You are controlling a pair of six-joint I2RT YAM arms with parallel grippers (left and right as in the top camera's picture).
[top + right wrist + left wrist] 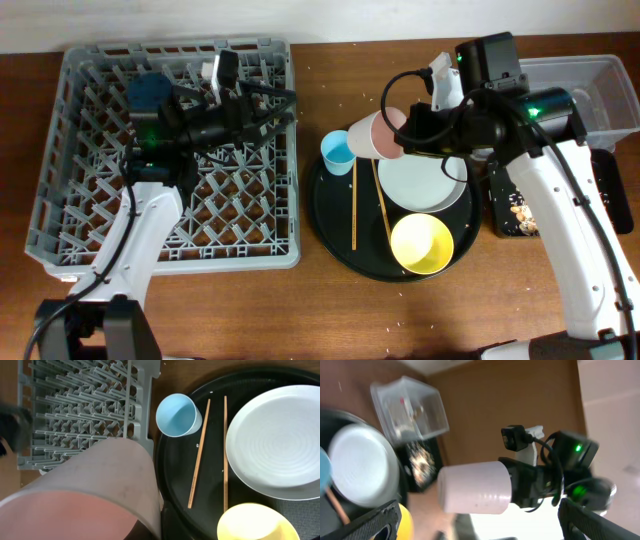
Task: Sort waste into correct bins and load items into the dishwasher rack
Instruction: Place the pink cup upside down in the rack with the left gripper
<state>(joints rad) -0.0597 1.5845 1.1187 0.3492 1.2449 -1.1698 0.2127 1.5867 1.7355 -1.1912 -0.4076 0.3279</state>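
My right gripper [402,137] is shut on the pink cup [374,134], holding it on its side above the back rim of the round black tray [330,225]. The cup fills the lower left of the right wrist view [90,495] and hides the fingers there. On the round tray are the blue cup [337,152], grey plate [425,180], yellow bowl [420,243] and two chopsticks [353,200]. My left gripper [278,106] is open and empty over the grey dishwasher rack [90,215], facing the pink cup [475,487]. Its fingers frame the left wrist view [480,527].
The clear tub [605,95] stands at the far right with something pale inside [410,407]. In front of it lies the black rectangular tray [497,205] with food scraps [517,210]. Small crumbs dot the brown table [330,300].
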